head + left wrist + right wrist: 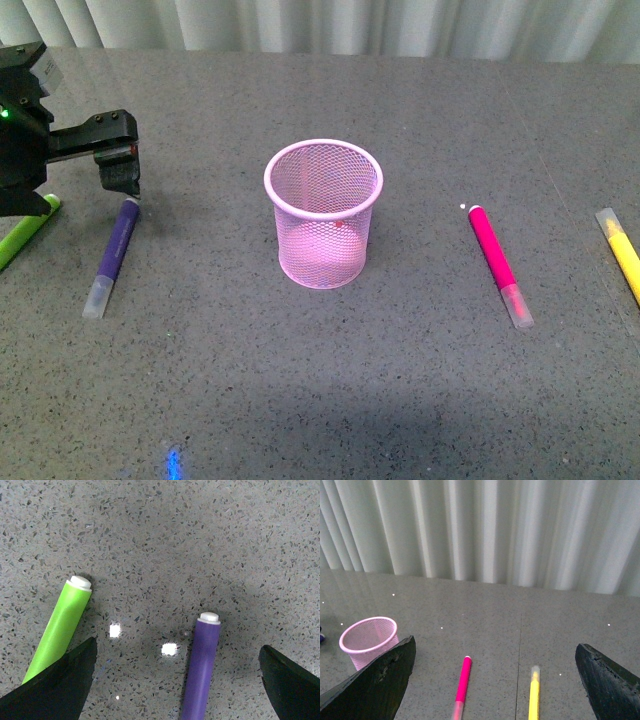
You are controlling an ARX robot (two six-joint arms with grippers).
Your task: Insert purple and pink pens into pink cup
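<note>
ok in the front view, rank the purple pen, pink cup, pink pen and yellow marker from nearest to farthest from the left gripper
From the left gripper:
1. purple pen, right at its fingertips, far left.
2. pink cup, centre of the table.
3. pink pen, right of the cup.
4. yellow marker, at the right edge.

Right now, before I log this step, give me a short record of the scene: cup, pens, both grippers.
cup: pink mesh, upright, centre, no pen in it
purple pen: lying flat, left of cup, not gripped
pink pen: lying flat, right of cup, untouched
green pen: flat, left of purple pen
yellow pen: flat, right of pink pen
left gripper: fingers open, either side of purple pen's far end
right gripper: open, holding nothing, out of front view
progress: neither pen in cup yet
</note>
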